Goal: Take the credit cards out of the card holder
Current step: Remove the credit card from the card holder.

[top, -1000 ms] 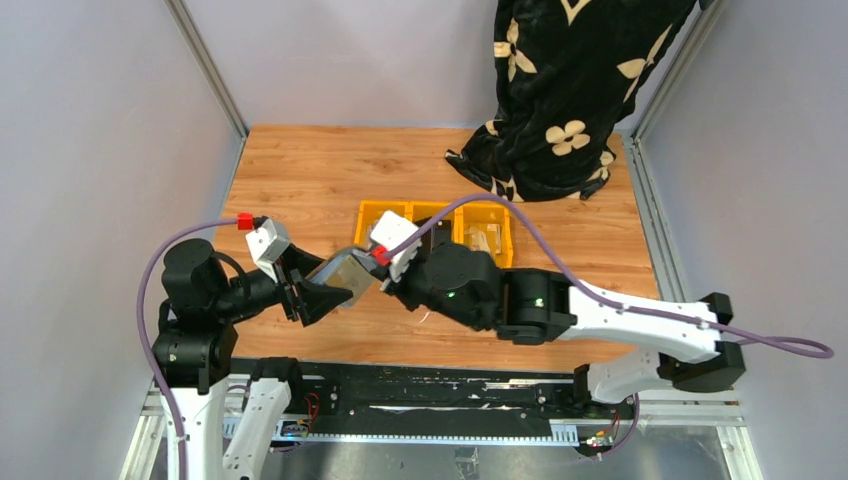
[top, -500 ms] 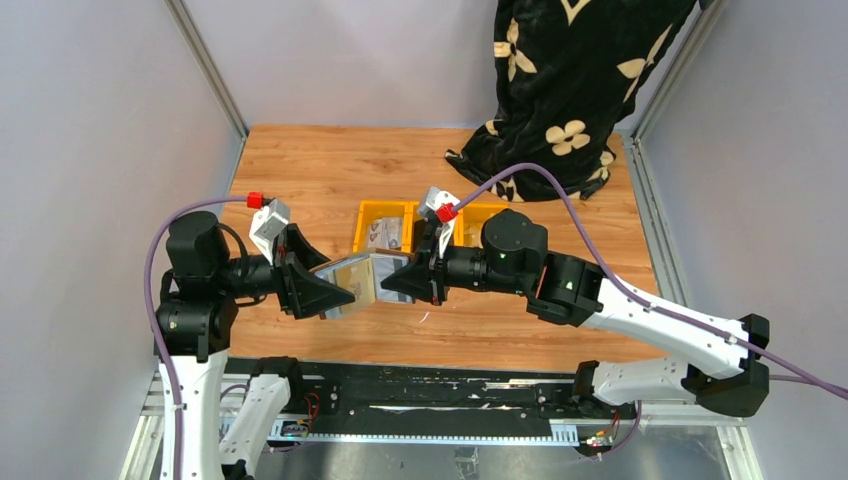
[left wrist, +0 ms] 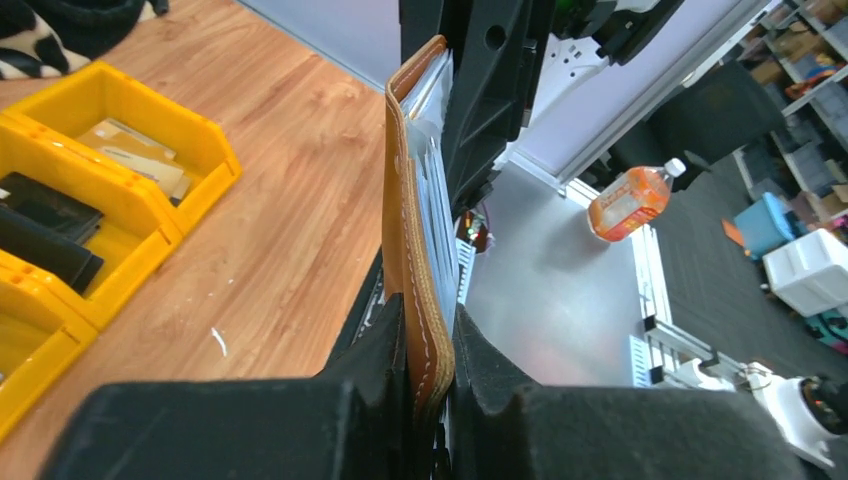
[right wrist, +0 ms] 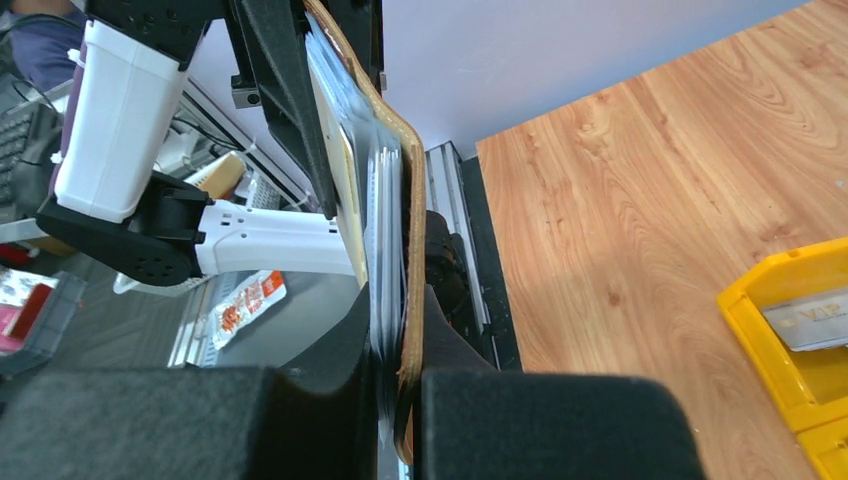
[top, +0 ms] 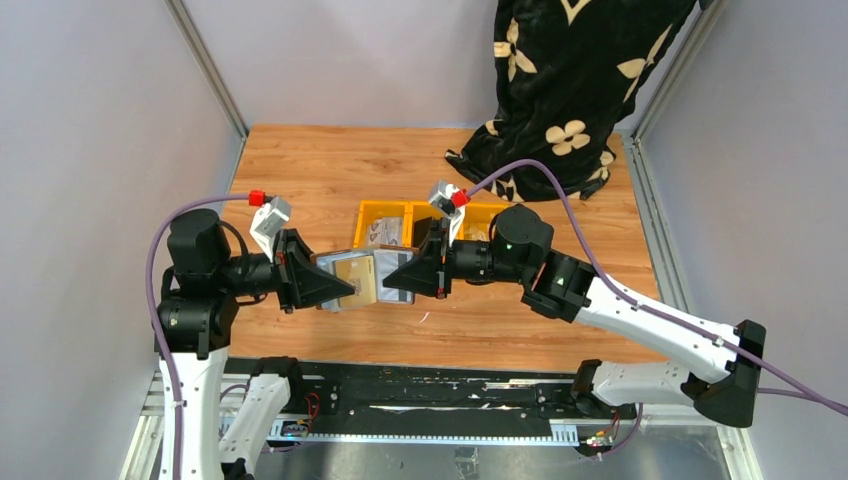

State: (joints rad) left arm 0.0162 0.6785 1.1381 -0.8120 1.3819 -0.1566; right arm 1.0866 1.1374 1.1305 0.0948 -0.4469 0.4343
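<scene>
The brown leather card holder (top: 362, 278) hangs open between my two grippers, above the table in front of the yellow tray. My left gripper (top: 335, 285) is shut on its left flap (left wrist: 410, 200). My right gripper (top: 397, 277) is shut on its right flap and clear sleeves (right wrist: 408, 200). A tan card (right wrist: 349, 200) shows inside the sleeves. In the tray lie a grey-white printed card (top: 383, 233), a tan card (left wrist: 125, 150) and black cards (left wrist: 40, 215).
The yellow three-compartment tray (top: 432, 212) stands mid-table just behind the grippers. A black cloth with cream flowers (top: 570, 90) hangs over the table's far right corner. Grey walls close in the left and right sides.
The right arm turned its wrist to face the left gripper. The card holder went from folded at an angle to spread wide and nearly flat between both grippers.
</scene>
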